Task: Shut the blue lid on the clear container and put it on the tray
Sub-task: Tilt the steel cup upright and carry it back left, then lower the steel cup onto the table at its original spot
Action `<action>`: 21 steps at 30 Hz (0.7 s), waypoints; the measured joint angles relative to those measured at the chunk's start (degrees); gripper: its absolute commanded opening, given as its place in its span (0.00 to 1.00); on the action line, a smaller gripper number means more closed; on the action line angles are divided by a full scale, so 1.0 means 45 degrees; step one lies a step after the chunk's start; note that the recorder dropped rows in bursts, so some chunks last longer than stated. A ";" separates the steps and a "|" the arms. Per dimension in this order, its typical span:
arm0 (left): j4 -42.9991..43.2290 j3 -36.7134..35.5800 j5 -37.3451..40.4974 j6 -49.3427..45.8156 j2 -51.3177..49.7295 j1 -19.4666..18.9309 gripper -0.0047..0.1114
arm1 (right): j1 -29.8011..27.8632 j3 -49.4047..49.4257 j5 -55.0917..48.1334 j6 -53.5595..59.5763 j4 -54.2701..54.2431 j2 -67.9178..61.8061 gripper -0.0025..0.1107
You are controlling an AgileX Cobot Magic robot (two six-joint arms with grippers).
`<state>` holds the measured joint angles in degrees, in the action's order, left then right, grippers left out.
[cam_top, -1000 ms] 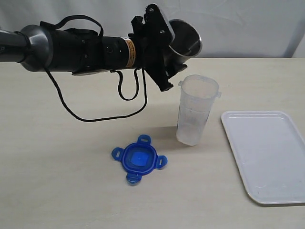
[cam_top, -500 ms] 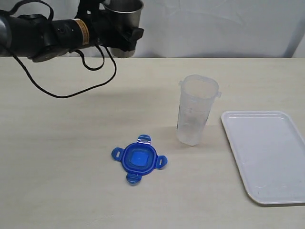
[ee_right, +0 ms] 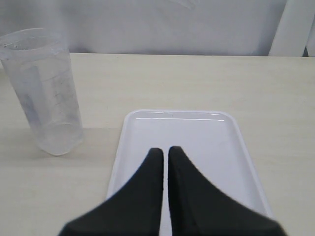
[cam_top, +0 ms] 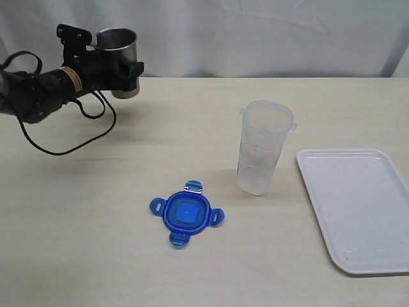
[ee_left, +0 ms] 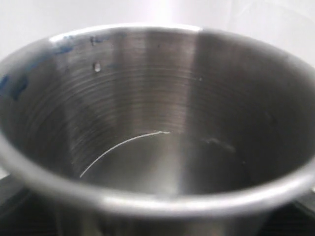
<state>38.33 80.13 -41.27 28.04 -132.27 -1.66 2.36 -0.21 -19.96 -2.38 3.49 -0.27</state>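
One view alone shows the right claw, closed, facing the tray; left claw grips steel cup.

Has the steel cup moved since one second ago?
Yes. The steel cup went left, away from the container, which stayed put.

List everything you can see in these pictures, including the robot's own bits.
lid: one, blue, flat on the table, left of the container, not touching it.
container: one, clear, upright and uncovered, between lid and tray.
tray: one, white, right side of the table.
steel cup: one, grey, far left, held by the left gripper.
table: one, pale beige, under everything.
left gripper: one, black, shut on the steel cup.
right gripper: one, black, shut, empty, pointing toward the tray.
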 measured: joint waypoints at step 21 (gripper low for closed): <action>-0.1580 0.1769 0.0092 -0.1313 -0.2433 -0.0050 0.04 | 0.0000 0.0000 0.0000 0.0000 0.0000 0.0000 0.06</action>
<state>31.22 88.09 -40.85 22.13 -143.21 -1.88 2.36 -0.21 -19.96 -2.38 3.49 -0.27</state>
